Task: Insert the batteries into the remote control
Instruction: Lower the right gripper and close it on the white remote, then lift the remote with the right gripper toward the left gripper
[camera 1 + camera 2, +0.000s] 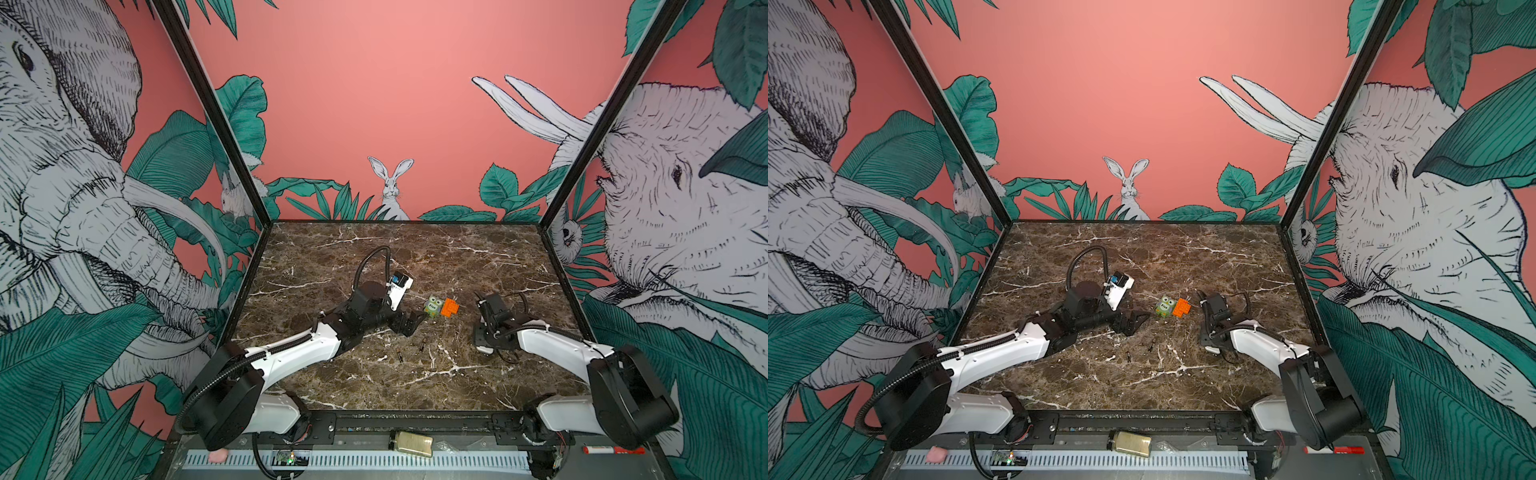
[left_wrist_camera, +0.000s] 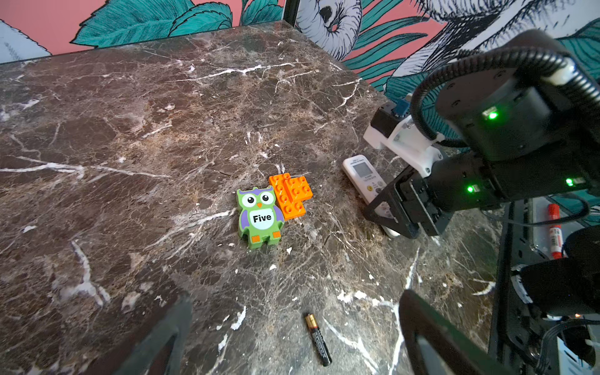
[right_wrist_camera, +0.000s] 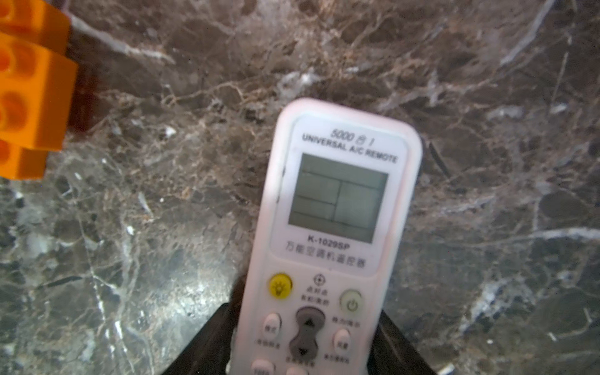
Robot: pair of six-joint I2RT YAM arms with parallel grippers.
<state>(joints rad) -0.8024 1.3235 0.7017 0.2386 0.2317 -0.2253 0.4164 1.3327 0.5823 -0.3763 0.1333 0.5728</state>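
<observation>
Right of centre in both top views, low on the marble table [image 1: 415, 257], the remote control [image 3: 337, 194] lies flat with its display and buttons facing up. That is my first worry: the battery recess must be on the hidden back, so I judge the handset has to be turned over. My fingers straddle the button end, and the whole display end sticks out past them. Lifted from there, the smooth white casing could pivot or slide out between the fingers. A dropped remote could also knock the orange brick [image 2: 290, 194] and the green owl block [image 2: 259, 217], which lie near it. The batteries [image 1: 400, 356] lie a little apart from each other near the middle of the top views, slim, round and dark against dark marble. A clumsy pinch could set one rolling, and I could lose sight of it.

My right gripper [image 3: 306, 324] is narrowed to about the remote's width, with one black finger along each long edge and no gap showing. Whether the fingers already press, I cannot tell. My left gripper [image 2: 297, 298] is spread wide and holds nothing, hanging above one battery [image 2: 318, 339] without touching it.
</observation>
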